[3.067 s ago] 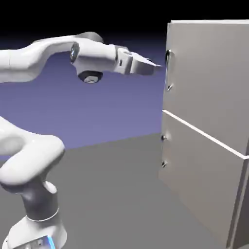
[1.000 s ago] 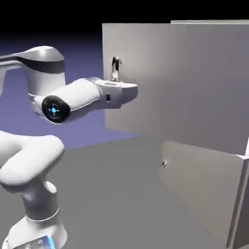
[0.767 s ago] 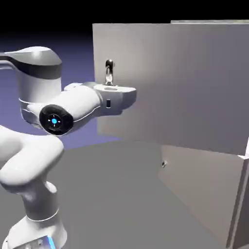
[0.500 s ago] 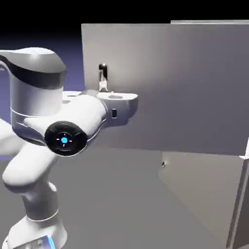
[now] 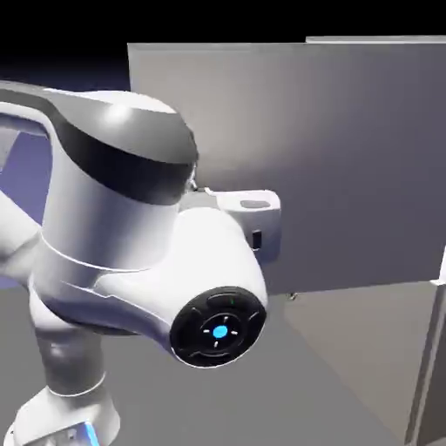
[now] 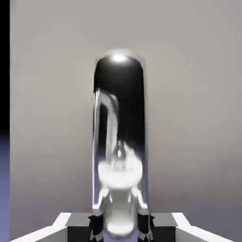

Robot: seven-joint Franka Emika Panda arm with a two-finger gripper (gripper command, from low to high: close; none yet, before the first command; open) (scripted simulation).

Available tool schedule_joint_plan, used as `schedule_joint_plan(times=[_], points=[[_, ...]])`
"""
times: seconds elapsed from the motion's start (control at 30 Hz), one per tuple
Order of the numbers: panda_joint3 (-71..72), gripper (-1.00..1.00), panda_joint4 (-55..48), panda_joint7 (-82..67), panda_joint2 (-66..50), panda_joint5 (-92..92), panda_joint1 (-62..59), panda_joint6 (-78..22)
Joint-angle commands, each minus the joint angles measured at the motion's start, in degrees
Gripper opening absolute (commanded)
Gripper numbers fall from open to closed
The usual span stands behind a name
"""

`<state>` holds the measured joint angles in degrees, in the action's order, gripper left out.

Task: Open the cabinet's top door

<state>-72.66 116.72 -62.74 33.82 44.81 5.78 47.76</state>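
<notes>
Your hand is closed on the handle, 1 fingertip on each side of the bar. The top door stands swung out from the cabinet, its face directly ahead of the hand, with the lower panel below it partly in sight. Watch the grip: the bar looks polished and rounded, so if your pull drifts off the door's arc, the 2 fingertips could slide along it or twist off. The arm looks folded close beside the door; pulling much further could run it out of reach or press a link against the panel. Letting go carelessly could also knock the door back, if the fingers snag on the bar while you withdraw.
</notes>
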Motion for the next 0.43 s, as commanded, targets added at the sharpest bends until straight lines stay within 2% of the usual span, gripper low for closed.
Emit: schedule_joint_plan(times=[0.0, 0.4], points=[[-1.8, -1.00, -1.3, 0.0, -0.1, -0.3, 2.1, -0.7], [-19.1, -1.00, -17.7, 5.2, 6.0, -4.6, 27.0, -7.1]])
